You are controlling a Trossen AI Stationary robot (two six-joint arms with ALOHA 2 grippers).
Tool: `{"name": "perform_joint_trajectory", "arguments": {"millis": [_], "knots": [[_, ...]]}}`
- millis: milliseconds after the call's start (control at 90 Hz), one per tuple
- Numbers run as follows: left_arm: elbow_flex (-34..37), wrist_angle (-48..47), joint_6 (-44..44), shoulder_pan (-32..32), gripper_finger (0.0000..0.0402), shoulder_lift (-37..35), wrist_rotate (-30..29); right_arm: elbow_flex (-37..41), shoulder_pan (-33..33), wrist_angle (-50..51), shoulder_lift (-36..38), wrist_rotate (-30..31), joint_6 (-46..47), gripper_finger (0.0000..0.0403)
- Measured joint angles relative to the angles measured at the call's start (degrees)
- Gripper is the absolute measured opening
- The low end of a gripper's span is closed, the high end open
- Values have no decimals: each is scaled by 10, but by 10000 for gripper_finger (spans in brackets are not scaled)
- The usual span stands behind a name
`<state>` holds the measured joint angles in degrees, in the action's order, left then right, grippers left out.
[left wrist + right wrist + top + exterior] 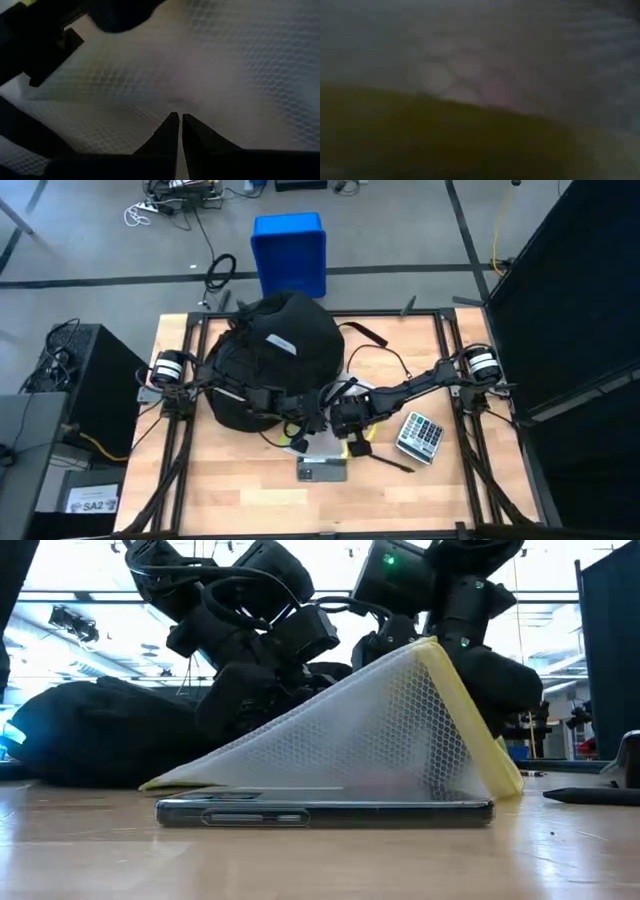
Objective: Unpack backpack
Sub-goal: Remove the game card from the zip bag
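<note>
Backpack: large rounded black fabric backpack (275, 355) with a small white label, lying at the far-left middle of the wooden table (240, 490); judged soft and floppy, likely to sag, best taken by a strap or the rim of its opening.
Mesh pouch: translucent white honeycomb-mesh pouch with yellow edging (400, 730), propped like a tent just behind a flat dark phone-like slab (325, 811) near the table's front; judged light, limp, easy to pinch along the yellow edge.
Left gripper (179, 131): fingers pressed together against the mesh, at the backpack's near side.
Right gripper (345, 418): just right of the left one, over the pouch; whether it is open or closed cannot be told.
Calculator: grey keypad calculator (420, 436), right of the pouch.
</note>
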<state>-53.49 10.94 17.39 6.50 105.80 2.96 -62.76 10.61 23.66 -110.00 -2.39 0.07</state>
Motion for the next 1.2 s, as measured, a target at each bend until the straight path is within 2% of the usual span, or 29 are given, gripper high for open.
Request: {"name": "perform_joint_trajectory", "arguments": {"millis": [267,811,1022,1200], "knots": [[0,-3,-2,0,0,0,2,4,13,33,31,-2,23,286],[0,-28,-3,0,0,0,2,6,48,204,144,26,161,281],[0,-32,-12,0,0,0,2,5,88,281,177,25,244,281],[0,-32,-12,-1,0,0,2,5,139,304,200,13,318,281]]}}
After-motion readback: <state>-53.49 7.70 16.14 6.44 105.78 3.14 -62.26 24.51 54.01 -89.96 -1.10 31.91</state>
